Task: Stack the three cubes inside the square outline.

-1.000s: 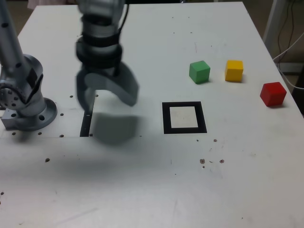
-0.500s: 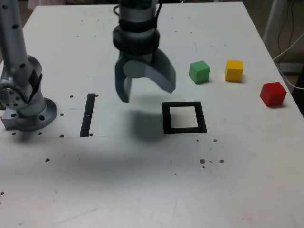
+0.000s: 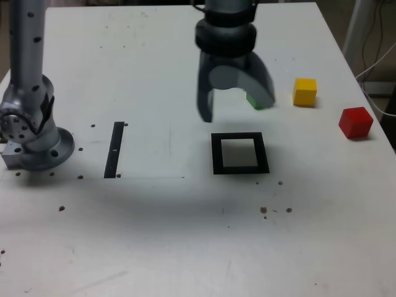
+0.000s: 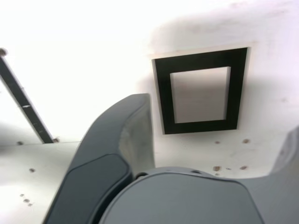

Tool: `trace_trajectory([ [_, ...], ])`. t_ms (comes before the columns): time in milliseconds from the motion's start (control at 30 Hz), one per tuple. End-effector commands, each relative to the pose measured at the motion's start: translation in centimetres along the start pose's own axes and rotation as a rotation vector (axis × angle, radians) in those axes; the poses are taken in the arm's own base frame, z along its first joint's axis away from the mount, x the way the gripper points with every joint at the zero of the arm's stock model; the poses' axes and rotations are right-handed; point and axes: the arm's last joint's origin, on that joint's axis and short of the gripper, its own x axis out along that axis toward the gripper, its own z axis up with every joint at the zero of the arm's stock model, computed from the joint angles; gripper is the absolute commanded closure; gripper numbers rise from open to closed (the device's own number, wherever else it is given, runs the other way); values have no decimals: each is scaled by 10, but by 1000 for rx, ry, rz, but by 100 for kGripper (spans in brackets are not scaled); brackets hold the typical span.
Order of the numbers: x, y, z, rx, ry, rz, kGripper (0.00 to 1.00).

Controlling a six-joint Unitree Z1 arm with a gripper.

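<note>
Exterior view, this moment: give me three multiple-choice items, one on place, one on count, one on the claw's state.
1. Which matte cube is partly hidden behind the grey claw?
A red B green C yellow
2. How many cubes lie inside the thick black square outline?
A none B one C two
3. The claw is:
A shut on a cube B shut, empty C open, empty

Key: 1 B, only an edge of the small green cube shows past a finger, while the small yellow cube and the small red cube sit clear. 2 A, its white centre is bare. 3 C, the fingers are spread with nothing between.
</note>
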Motion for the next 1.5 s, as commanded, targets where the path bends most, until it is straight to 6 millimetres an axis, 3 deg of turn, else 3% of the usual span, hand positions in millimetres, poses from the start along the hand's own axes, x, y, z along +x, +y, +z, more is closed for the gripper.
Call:
trace_trajectory([
  [0,-1,3,14,1,-1,3,0],
  [500,-6,12,87,1,-40,26,0],
  [933,11,19,153,-12,-120,42,0],
  [1467,44,33,189,-54,-150,53,0],
])
